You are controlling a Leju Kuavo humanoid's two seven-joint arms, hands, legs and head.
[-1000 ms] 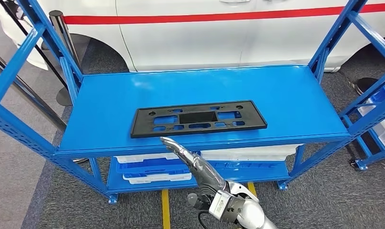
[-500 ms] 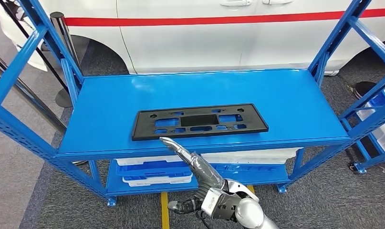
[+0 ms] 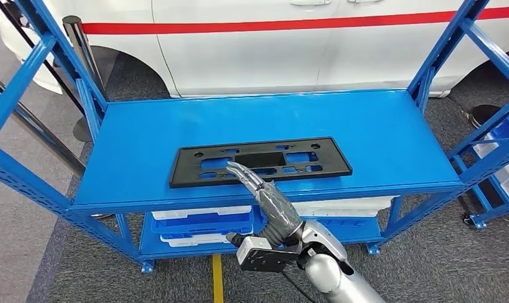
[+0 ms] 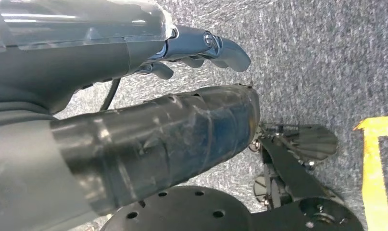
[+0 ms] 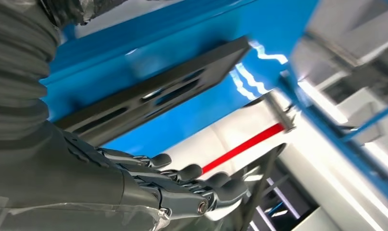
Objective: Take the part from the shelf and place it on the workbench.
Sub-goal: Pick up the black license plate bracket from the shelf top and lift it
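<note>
Reaching over the front edge of the shelf (image 3: pixel 144 132), right hand (image 3: pixel 261 192) turned edge-on, fingers together, grasping nothing.

Lying flat near the shelf's front edge: black part (image 3: pixel 260 160), fingertips over its near rim. Risk: pushed rearward rather than lifted, thin edge offering little purchase. Left hand (image 4: pixel 201 48) hanging, apparently empty.

One flat black plastic plate with cut-outs (image 3: pixel 261 162) lies on one blue metal shelf rack (image 3: pixel 397 139) — two white-and-blue trays (image 3: pixel 201 227) stacked below, one white car with a red stripe (image 3: pixel 270 44) behind.
</note>
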